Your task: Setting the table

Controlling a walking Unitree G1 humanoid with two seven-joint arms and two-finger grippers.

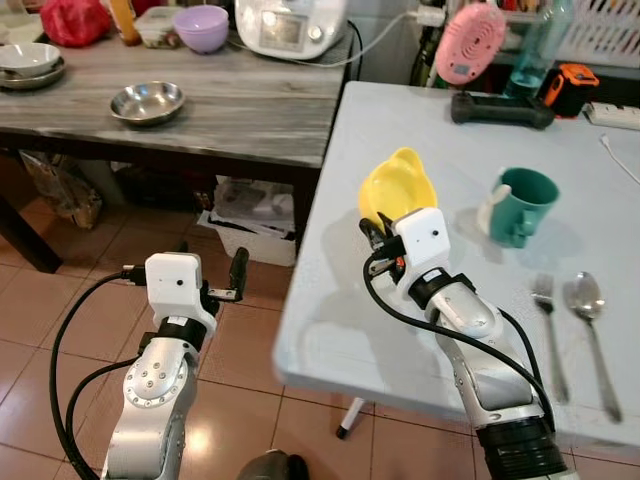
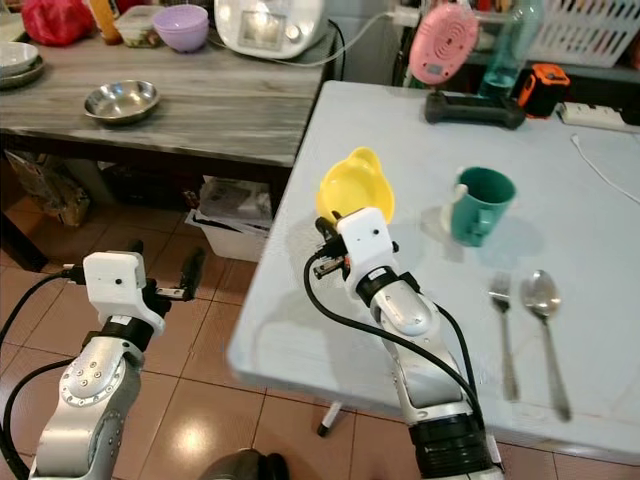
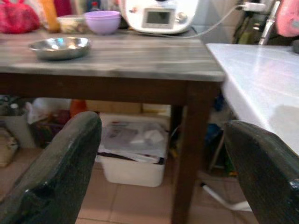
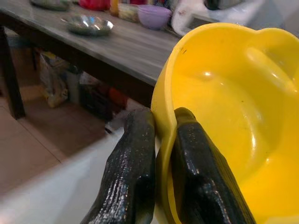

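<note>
Over the white table (image 1: pixel 330 330), right gripper (image 4: pixel 161 140) fingers pinch a yellow bowl (image 1: pixel 397 187); left gripper (image 3: pixel 163 154) gapes.

arms: two silver metal forearms, rounded casings, small round screws on left shell | wrists: white boxy camera blocks, one dark dot each | cables: black, looping beside each forearm | left gripper (image 1: pixel 237 275): long matte black fingers | right gripper (image 4: pixel 161 154): glossy black, pebbled fingers | right elbow: black ribbed collar
</note>
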